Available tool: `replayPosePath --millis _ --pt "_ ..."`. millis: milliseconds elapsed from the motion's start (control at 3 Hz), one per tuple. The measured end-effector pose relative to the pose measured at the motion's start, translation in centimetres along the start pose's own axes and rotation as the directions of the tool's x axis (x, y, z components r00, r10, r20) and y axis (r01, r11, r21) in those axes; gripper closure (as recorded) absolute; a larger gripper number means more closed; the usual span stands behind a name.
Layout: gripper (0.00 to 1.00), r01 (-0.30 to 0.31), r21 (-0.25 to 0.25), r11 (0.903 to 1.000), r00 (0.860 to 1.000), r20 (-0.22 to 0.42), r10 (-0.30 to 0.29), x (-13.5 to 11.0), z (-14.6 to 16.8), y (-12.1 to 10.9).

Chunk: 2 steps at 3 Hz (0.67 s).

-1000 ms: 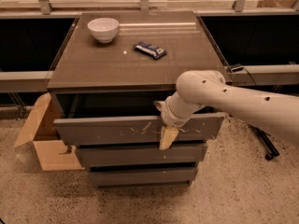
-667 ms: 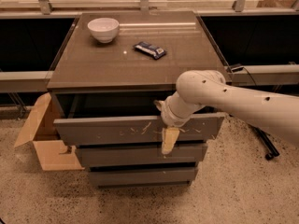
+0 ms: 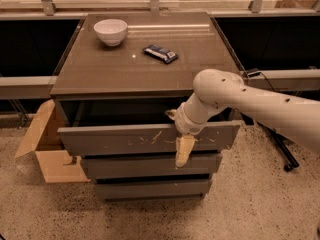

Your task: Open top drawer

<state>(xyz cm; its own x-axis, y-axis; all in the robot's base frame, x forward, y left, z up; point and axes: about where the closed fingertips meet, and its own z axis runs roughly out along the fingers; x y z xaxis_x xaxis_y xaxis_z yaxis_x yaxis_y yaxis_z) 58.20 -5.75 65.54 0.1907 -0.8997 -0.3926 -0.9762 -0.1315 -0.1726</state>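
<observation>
Your hand (image 3: 181, 143) sits at the upper edge of the top drawer (image 3: 115, 140), right of centre, apparently hooked over it, with one pale part hanging down the scratched front. The hand is open. The top drawer stands partly pulled out under the surface (image 3: 135, 74), above two lower drawers (image 3: 150, 165). On the surface are a bowl (image 3: 110, 31) and a packet (image 3: 160, 53). A box (image 3: 45, 151) lies to the left.

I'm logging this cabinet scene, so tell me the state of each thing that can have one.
Wide dark-grey scratched top drawer: partly pulled out, open.
Two shorter grey drawers below: appear shut.
White bowl: upright on the brown cabinet top.
Dark snack bar wrapper: lying flat.
Brown cardboard box: flaps open.
Robot's tool: over the top drawer's front.
</observation>
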Motion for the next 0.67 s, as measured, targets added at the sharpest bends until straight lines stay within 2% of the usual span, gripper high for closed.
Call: replayPosePath --millis 333,667 --pt "0.0 -0.03 -0.056 0.998 0.999 0.011 0.031 0.4 -0.4 1.1" --pt "0.19 -0.049 -0.098 0.994 0.999 0.006 0.05 0.1 -0.7 2.5"
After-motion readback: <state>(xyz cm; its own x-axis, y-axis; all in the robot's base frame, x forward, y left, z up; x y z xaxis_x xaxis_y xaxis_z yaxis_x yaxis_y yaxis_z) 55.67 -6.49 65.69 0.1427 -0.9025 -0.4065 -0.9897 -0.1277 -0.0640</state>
